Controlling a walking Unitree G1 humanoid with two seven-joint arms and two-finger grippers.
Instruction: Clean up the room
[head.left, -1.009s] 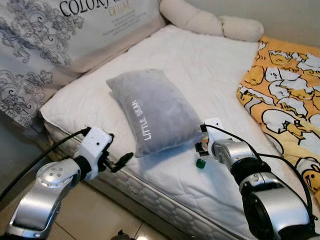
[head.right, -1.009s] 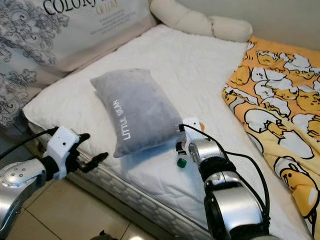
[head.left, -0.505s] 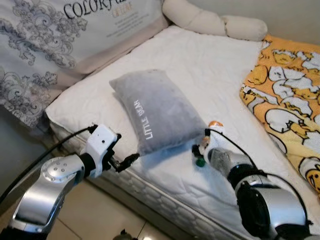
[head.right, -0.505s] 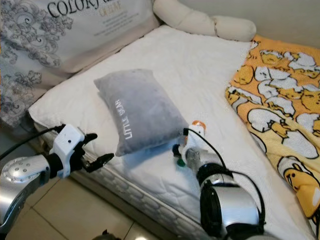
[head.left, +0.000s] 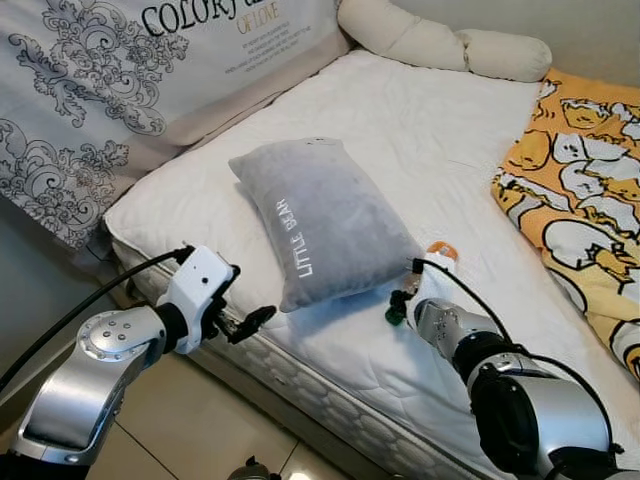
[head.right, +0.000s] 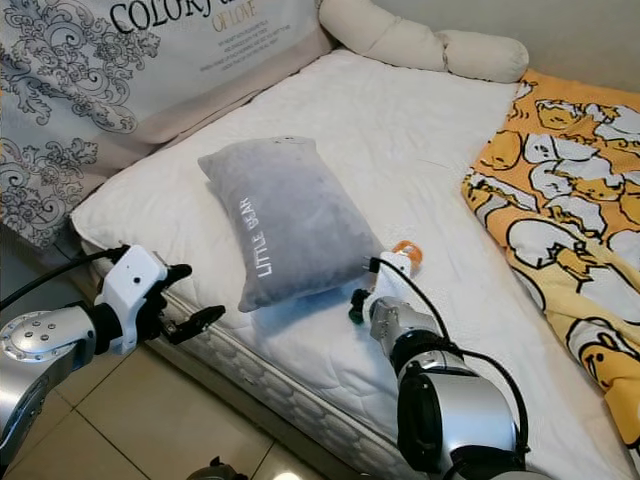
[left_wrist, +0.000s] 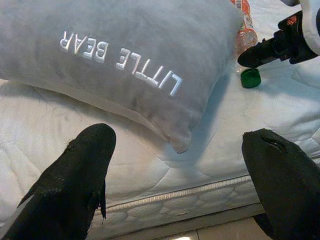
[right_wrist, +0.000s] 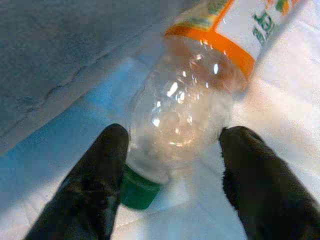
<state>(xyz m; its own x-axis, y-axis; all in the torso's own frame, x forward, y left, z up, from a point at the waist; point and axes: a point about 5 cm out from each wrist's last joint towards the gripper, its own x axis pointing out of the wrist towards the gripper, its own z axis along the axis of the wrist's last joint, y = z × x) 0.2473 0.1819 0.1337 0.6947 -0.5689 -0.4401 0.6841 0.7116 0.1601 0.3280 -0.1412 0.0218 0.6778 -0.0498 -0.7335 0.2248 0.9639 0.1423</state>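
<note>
Right end effector (right_wrist: 172, 165): I'm seeing its fingers spread around the neck of a clear bottle (right_wrist: 192, 105) that is lying on the bed (head.left: 420, 130) beside the grey pillow (head.left: 325, 220). Left end effector (left_wrist: 190, 190) is hovering, spread, off the mattress edge.

Two arms of rounded, brushed-silver segments are seen, joined by black collars. A white blocky wrist housing (head.left: 198, 290) is carried by the left arm (head.left: 95, 375). Thin black cables (head.left: 70, 322) are looped along both arms. Long matte-black fingers (left_wrist: 75, 182) are fitted.
</note>
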